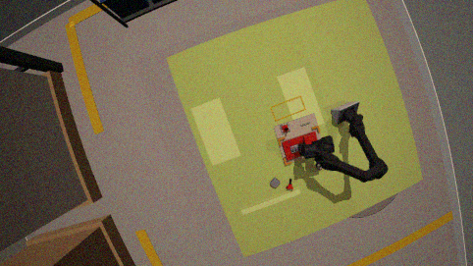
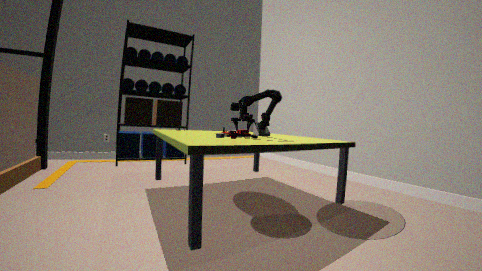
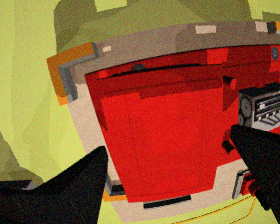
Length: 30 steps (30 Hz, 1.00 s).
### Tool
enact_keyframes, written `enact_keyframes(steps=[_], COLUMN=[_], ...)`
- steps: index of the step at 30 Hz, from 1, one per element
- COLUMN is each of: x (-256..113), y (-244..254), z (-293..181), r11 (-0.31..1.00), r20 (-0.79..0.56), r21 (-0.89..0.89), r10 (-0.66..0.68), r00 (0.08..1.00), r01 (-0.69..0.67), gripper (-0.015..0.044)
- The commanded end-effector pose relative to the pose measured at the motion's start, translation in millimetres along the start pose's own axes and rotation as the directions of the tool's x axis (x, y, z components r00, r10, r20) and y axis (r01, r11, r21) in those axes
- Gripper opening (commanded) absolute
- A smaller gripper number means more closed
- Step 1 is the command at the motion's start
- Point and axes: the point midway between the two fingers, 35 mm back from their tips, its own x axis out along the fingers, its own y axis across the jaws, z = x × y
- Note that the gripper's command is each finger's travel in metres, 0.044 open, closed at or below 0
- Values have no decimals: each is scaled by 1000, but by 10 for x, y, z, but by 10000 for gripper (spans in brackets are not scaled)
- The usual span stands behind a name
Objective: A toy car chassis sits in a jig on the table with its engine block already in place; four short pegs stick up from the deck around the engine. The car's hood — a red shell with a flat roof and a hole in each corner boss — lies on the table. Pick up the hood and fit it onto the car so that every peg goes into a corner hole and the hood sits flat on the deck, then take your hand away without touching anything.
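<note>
The chassis sits in the beige jig. The grey engine block stands on its deck, with small red stubs beside it in the wrist view. A broad, flat red panel lies left of the engine there, over the chassis; I cannot tell whether it is the hood or part of the body. No other red shell shows. My gripper is open and empty above the panel, fingers on either side. Its corner holes are not visible.
Orange corner brackets edge the jig. A red clamp stands on one side. A grey block and a small red-and-black object lie beyond the jig. A thin orange outline marks the table.
</note>
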Motion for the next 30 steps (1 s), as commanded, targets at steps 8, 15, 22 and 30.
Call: enact_keyframes(steps=[8, 15, 22, 30], x=[69, 103, 78, 78], y=[24, 26, 2, 2], z=[-3, -2, 2, 2], r11=[1000, 1000, 1000, 1000], r20=[5, 5, 1, 1], r21=[9, 9, 0, 0], r10=[6, 6, 0, 0], r00=[1000, 1000, 1000, 1000], r01=[-6, -6, 0, 0], gripper=[440, 440, 361, 307])
